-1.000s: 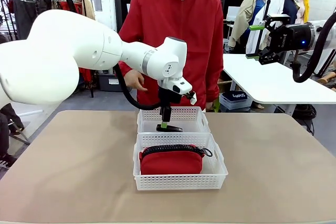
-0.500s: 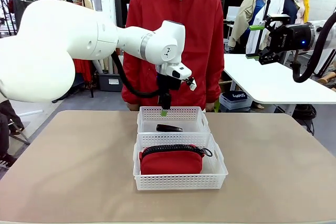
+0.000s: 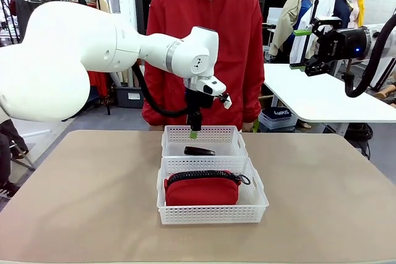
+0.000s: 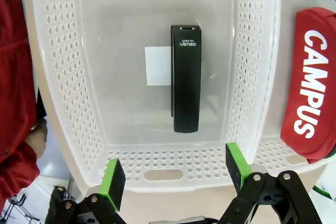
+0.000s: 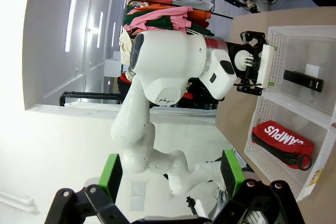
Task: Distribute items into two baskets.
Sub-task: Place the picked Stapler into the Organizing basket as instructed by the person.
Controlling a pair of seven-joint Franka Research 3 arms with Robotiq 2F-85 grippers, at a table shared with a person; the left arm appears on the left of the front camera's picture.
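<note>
The black stapler [image 3: 199,151] lies in the far white basket [image 3: 232,146]; in the left wrist view the stapler [image 4: 186,78] rests flat beside a small white label on that basket's floor [image 4: 121,40]. The red pouch [image 3: 202,189] with a black zipper fills the near basket [image 3: 255,203]. My left gripper [image 3: 194,133] hangs open above the far basket, nothing between its green pads [image 4: 113,179]. The pouch [image 4: 308,85] shows at the right edge of that view. My right gripper [image 3: 307,47] is raised at the far right, open and empty [image 5: 169,174].
A person in a red jacket [image 3: 210,35] stands right behind the far basket, one hand [image 4: 37,139] near its rim. A white side table [image 3: 315,97] stands at the right. Bare tan tabletop [image 3: 80,202] lies on both sides of the baskets.
My left gripper has lifted straight up from the stapler, which stays lying in the far basket. The right arm has not moved.
</note>
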